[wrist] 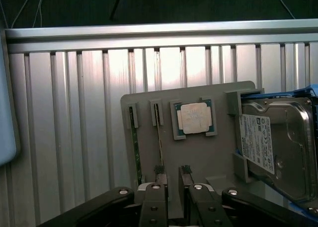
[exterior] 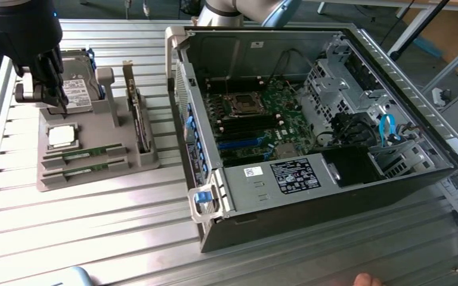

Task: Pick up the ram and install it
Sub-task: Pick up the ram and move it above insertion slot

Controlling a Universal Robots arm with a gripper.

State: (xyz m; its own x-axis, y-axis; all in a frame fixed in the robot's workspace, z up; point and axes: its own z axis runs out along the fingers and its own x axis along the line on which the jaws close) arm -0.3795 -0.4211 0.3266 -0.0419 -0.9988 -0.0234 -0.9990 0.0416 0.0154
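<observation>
Two ram sticks (exterior: 81, 155) (exterior: 80, 173) lie edge-up in slots of a grey holder tray (exterior: 93, 137) at the exterior view's left. In the wrist view they are thin green strips (wrist: 135, 152) (wrist: 159, 132) in the tray (wrist: 218, 157). My gripper (exterior: 56, 106) hangs above the tray's far end, near the hard drive (exterior: 76, 89). In the wrist view the gripper (wrist: 173, 171) stands open with only bare tray between its fingertips (wrist: 160, 170), one of which is over the end of the nearer stick. The open computer case (exterior: 309, 113) shows its motherboard (exterior: 257, 128).
The tray also holds a square silver processor (exterior: 60, 136) (wrist: 195, 118), the hard drive (wrist: 276, 147) and an upright expansion card (exterior: 138, 119). The case lies on a ribbed metal table (exterior: 93, 226). A person's fingertip (exterior: 364, 279) shows at the front edge.
</observation>
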